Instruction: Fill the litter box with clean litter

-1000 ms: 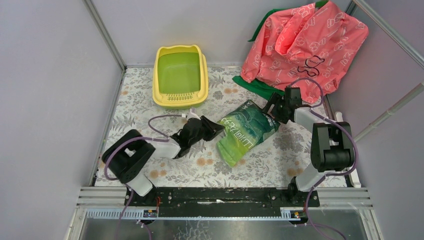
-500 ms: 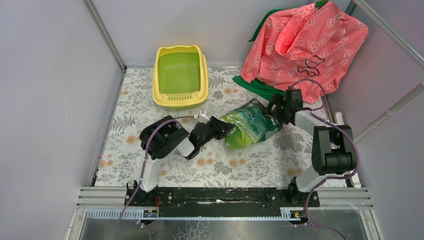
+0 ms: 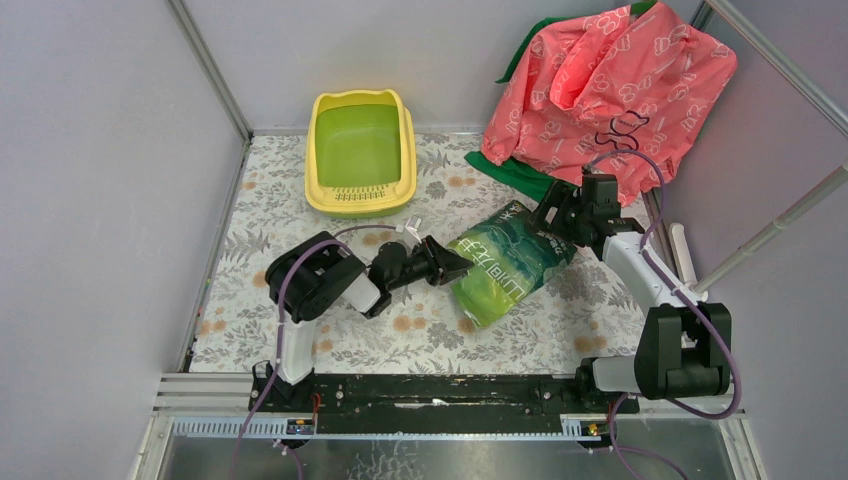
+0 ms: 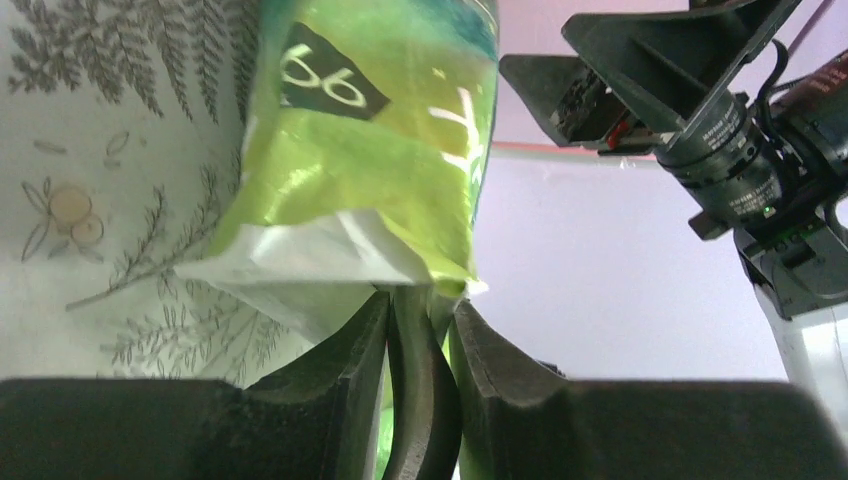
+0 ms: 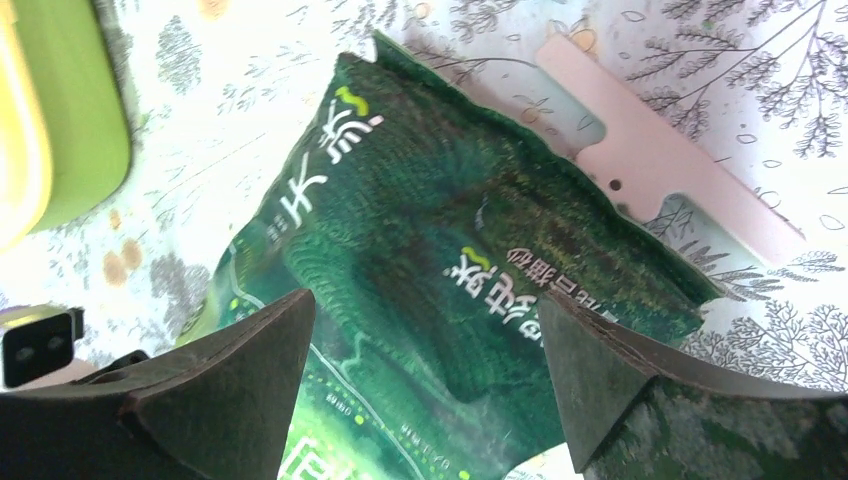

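Litter box [image 3: 360, 196] sits upper left of centre on the bench [image 3: 250, 250]. Its green inside is bare, no clean litter in it. No loose granules visible anywhere; presumably they're inside the green bag [image 3: 508, 262], lying flat mid-frame, well apart from the box. Left jaws are holding a dark, thin tool against the bag's lower-left edge, clear in the left wrist view. Right jaws are spread wide at the bag's upper-right end, apparently not gripping. Step in hand: get the bag up and open. Hold the tool firm, close the right jaws on the opposite corner, lift evenly, and bring the mouth over the box before tipping, or it spills.
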Controlling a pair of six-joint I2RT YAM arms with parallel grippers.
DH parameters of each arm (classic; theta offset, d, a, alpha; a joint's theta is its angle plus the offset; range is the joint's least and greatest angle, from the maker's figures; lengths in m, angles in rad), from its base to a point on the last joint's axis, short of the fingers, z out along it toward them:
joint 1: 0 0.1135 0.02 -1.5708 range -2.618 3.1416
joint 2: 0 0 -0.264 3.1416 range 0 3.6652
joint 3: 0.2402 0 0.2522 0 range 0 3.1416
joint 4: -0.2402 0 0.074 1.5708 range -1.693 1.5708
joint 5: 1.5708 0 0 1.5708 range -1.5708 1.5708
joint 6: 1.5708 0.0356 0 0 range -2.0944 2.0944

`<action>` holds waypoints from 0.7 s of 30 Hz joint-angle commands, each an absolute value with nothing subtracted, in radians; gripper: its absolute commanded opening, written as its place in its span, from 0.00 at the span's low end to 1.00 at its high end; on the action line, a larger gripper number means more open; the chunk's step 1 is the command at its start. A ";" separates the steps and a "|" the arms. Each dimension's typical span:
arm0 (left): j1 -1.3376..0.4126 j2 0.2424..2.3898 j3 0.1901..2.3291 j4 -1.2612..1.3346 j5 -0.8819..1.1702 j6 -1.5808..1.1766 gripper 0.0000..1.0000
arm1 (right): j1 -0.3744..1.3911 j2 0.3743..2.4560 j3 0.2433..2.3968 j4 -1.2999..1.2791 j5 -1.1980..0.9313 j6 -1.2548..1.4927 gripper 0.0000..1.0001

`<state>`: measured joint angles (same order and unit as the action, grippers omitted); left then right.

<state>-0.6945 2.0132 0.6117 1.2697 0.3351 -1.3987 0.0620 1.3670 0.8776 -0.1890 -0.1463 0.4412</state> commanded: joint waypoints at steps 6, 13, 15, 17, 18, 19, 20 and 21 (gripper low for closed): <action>-0.609 1.947 0.472 1.490 0.514 -1.412 0.00 | 0.074 1.304 0.901 -0.266 -0.236 0.410 0.90; -0.567 1.934 0.361 1.569 0.522 -1.437 0.00 | 0.074 1.293 0.883 -0.268 -0.245 0.408 0.90; -0.551 1.933 0.338 1.577 0.525 -1.447 0.00 | 0.074 1.293 0.881 -0.268 -0.251 0.408 0.90; -0.538 1.925 0.322 1.573 0.531 -1.445 0.00 | 0.074 1.288 0.878 -0.267 -0.251 0.409 0.90; -0.532 1.922 0.313 1.566 0.532 -1.441 0.00 | 0.074 1.286 0.876 -0.267 -0.253 0.408 0.89; -0.527 1.919 0.305 1.560 0.534 -1.438 0.00 | 0.073 1.286 0.876 -0.269 -0.252 0.408 0.89; -0.521 1.917 0.296 1.555 0.533 -1.436 0.00 | 0.074 1.285 0.876 -0.270 -0.252 0.408 0.89; -0.513 1.918 0.284 1.560 0.532 -1.437 0.00 | 0.074 1.284 0.876 -0.269 -0.253 0.408 0.89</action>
